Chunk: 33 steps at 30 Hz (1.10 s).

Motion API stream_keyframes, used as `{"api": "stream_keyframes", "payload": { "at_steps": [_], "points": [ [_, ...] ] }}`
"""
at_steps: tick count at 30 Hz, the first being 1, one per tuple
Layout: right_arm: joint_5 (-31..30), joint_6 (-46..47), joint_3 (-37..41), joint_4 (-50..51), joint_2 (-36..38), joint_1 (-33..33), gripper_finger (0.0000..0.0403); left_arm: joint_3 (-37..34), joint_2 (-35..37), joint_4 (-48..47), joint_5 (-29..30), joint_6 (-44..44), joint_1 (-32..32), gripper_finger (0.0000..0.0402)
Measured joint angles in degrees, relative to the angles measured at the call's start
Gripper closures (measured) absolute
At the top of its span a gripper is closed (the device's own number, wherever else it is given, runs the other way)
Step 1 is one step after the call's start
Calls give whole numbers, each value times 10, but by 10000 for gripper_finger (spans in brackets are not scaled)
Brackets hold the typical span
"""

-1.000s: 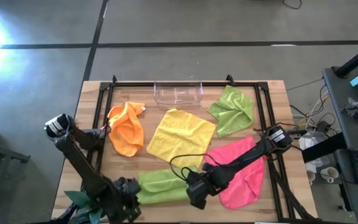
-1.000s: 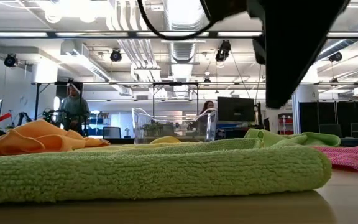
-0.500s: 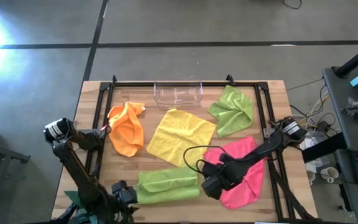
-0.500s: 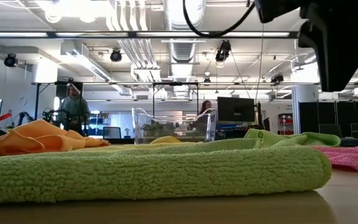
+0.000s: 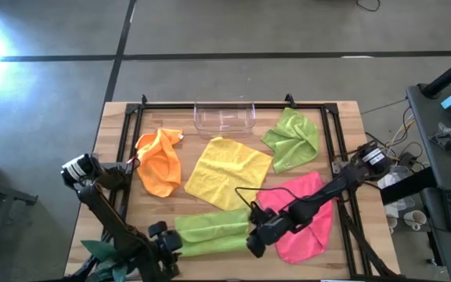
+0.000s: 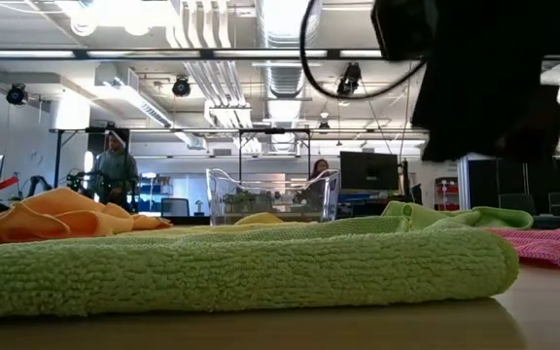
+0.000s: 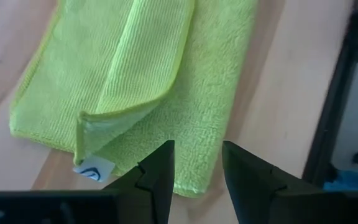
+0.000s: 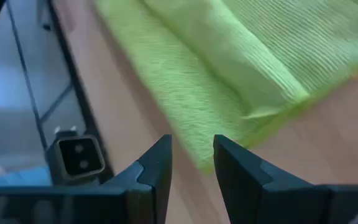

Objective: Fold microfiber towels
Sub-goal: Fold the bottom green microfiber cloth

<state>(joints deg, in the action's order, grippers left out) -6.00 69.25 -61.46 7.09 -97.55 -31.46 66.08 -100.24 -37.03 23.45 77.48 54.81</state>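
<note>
Currently, we observe five microfiber towels on the wooden table (image 5: 343,117). The folded lime green towel (image 5: 210,233) lies as a flat band along the near edge of the table, between the two grippers. In the low view this same towel fills the foreground as a thick folded roll.

The left gripper (image 5: 165,241) sits at the left end of the folded lime green towel. In the left wrist view, its fingers (image 7: 160,168) stand slightly apart with a narrow gap, and nothing is clamped between them; the towel's layered corner with a small white label lies just beyond the tips.

The right gripper (image 5: 254,244) sits at the right end of the same towel. In the right wrist view, its fingers (image 8: 157,165) also stand slightly apart with a narrow gap, holding nothing; the towel's edge lies just past them.

We locate the remaining towels as follows. The orange towel (image 5: 159,160) lies crumpled at the left of the table. The yellow towel (image 5: 227,171) lies spread flat at the centre. The second lime green towel (image 5: 292,138) lies rumpled toward the far right. The pink towel (image 5: 308,223) lies at the near right, partly under the right arm. A clear plastic tray (image 5: 224,117) stands at the far edge.
</note>
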Motion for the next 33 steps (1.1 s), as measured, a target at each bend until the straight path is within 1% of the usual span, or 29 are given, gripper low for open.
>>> {"api": "stream_keyframes", "payload": {
  "at_steps": [4, 8, 16, 21, 28, 33],
  "points": [
    [-4, 70, 16, -5, -4, 5, 296, 0, -9, -3, -6, 1, -1, 283],
    [-16, 102, 27, -6, -4, 10, 296, -3, -10, -16, -7, 2, -8, 283],
    [-16, 104, 32, -6, -4, 18, 296, -21, -10, -25, -7, 2, -27, 283],
    [-16, 111, 30, -7, -9, 23, 296, -33, -10, -5, -7, 2, -28, 283],
    [-16, 120, 25, -39, -36, 25, 296, -40, -10, -1, -7, 2, -35, 283],
    [-16, 119, 12, -35, -54, 28, 296, -42, -9, -4, -7, 2, -42, 283]
  ]
}}
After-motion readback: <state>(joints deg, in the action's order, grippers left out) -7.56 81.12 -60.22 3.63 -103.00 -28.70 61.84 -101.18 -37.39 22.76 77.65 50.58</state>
